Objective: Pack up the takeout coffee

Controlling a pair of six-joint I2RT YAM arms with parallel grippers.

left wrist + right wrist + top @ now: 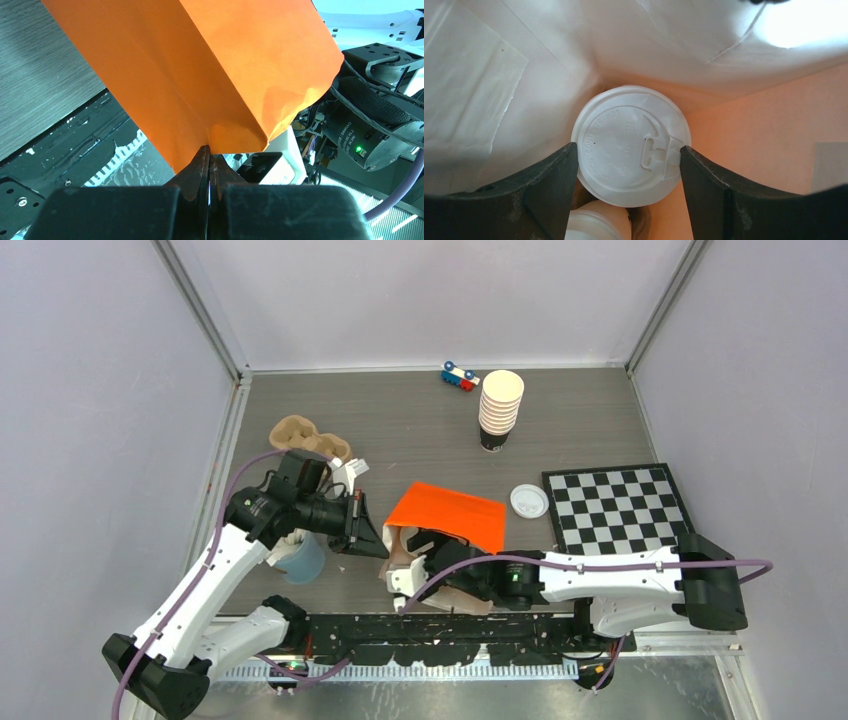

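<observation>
The orange bag (450, 515) lies on its side, mouth toward the arms. My left gripper (375, 540) is shut on the bag's rim (235, 137), pinching the paper edge between its fingertips (208, 150). My right gripper (628, 148) reaches inside the bag (749, 130). Its two fingers touch opposite sides of a takeout coffee cup's white lid (624, 120). A second cup (599, 220) shows just below, between the fingers. In the top view the right gripper's fingers are hidden in the bag mouth (420, 545).
A tall stack of lidless cups (499, 410) and a small toy (459, 376) stand at the back. A loose white lid (528, 500) lies beside a checkerboard (618, 505). A brown cup carrier (300, 435) and a blue cup (303, 558) sit near the left arm.
</observation>
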